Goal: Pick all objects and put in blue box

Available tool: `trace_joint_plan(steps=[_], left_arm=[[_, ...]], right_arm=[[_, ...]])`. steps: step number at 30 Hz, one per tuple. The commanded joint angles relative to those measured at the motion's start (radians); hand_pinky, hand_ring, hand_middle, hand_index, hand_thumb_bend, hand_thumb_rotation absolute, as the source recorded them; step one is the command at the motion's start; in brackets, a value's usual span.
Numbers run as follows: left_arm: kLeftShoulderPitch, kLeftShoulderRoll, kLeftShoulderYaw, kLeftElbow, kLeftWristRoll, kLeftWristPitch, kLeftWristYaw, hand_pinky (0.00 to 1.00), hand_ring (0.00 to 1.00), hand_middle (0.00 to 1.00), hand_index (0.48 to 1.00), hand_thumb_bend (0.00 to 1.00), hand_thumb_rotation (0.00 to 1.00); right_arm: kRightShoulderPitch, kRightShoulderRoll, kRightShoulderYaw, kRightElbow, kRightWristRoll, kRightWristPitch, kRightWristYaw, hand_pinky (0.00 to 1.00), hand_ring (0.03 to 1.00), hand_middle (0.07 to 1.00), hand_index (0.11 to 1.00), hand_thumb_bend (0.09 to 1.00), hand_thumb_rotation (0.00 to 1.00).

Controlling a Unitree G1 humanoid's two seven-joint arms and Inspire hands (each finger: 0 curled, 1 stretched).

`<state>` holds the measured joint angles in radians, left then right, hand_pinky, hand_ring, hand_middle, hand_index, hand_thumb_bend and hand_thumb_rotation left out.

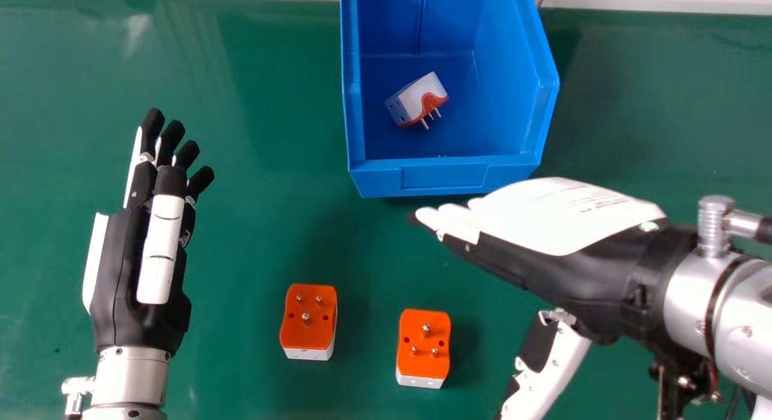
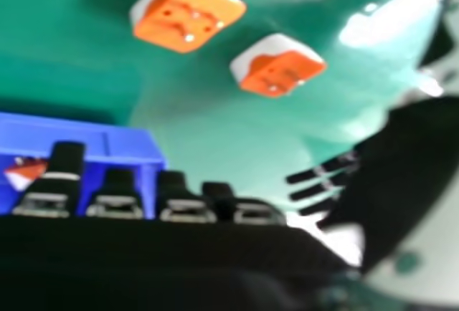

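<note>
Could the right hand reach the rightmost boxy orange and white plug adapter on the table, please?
Probably yes: the black and white right hand looks empty, fingers straight, and nothing stands between it and that adapter.

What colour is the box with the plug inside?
The box is blue, clearest in the head view.

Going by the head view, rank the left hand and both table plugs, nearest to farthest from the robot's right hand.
1. Right plug, on the table, prongs up.
2. Left plug, beside it, prongs up.
3. Left hand, at the left.
</note>
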<state>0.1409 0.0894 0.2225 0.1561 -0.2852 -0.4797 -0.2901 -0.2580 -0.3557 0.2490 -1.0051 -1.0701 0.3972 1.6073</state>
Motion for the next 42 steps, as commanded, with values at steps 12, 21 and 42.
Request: trace_joint_plan(steps=[12,21,42], left_arm=[[-0.008,0.017,0.009,0.007,-0.007,-0.029,-0.022,0.94,0.96,0.99,0.979,0.77,0.81],[-0.001,0.022,0.007,-0.010,-0.002,-0.015,-0.020,0.94,0.97,0.99,0.982,0.77,0.82],[-0.014,0.026,0.011,-0.013,-0.017,0.006,-0.021,0.94,0.97,0.99,0.987,0.78,0.81]], right_arm=[[0.099,0.162,0.172,0.035,-0.220,-0.142,-0.074,0.72,0.913,0.941,0.950,0.944,0.39],[0.155,0.220,0.234,0.140,-0.318,-0.249,-0.172,0.71,0.903,0.930,0.933,0.921,0.37],[0.198,0.241,0.238,0.251,-0.440,-0.320,-0.300,0.68,0.868,0.911,0.863,0.910,0.24]])
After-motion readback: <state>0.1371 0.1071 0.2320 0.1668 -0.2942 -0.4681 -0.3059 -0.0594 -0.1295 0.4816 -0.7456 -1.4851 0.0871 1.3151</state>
